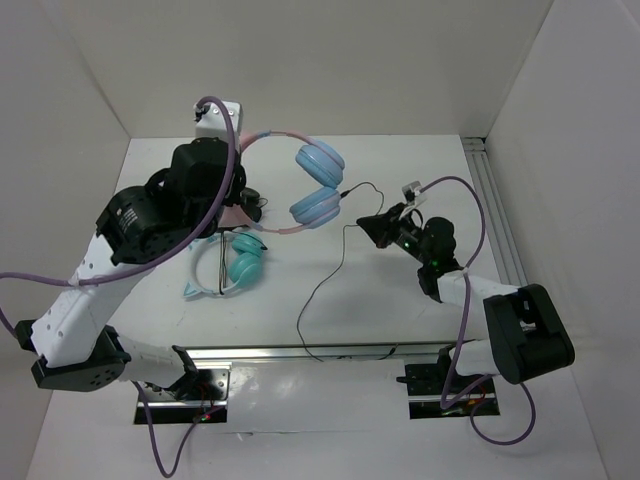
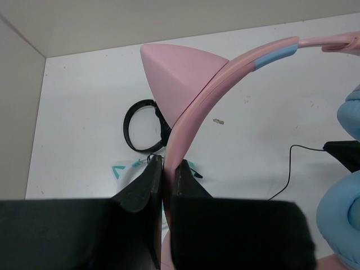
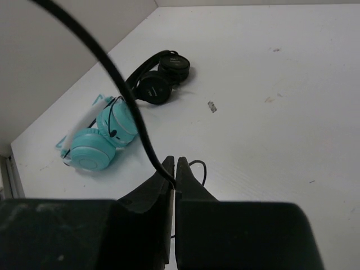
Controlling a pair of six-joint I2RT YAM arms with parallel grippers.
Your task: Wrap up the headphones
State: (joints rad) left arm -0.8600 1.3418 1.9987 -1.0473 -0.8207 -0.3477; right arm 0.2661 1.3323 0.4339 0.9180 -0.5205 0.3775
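**Both arms engaged: band held left, cable held right**

Left side: your left gripper has its fingers pressed together on the pink headband, just below one cat ear. No gap shows between pad and band. In the overhead view the wrist body covers this grasp.

Under and beside that arm, the black headphones and the teal cat-ear headphones lie on the table. Neither is touched.

Centre: the headphones sit at mid-table toward the far side. The band arcs away from the left fingers, and both light blue ear cups end up stacked to the right of that arm. They look lifted off the surface, though I can't confirm it.

Right of the cups: the black cable leaves the cup area and runs a short way rightward to your right gripper. Its fingers are closed, with the cable pinched between the tips. From there the slack drops toward the near edge of the table.

Judgement: wrapping has not yet started. The cups lie left of the right fingers and slightly farther off. The right arm is the nearer one to the free cable, and the left serves as anchor. The next move likely means carrying the cable leftward around the cups. Watch that the loose tail doesn't snag.
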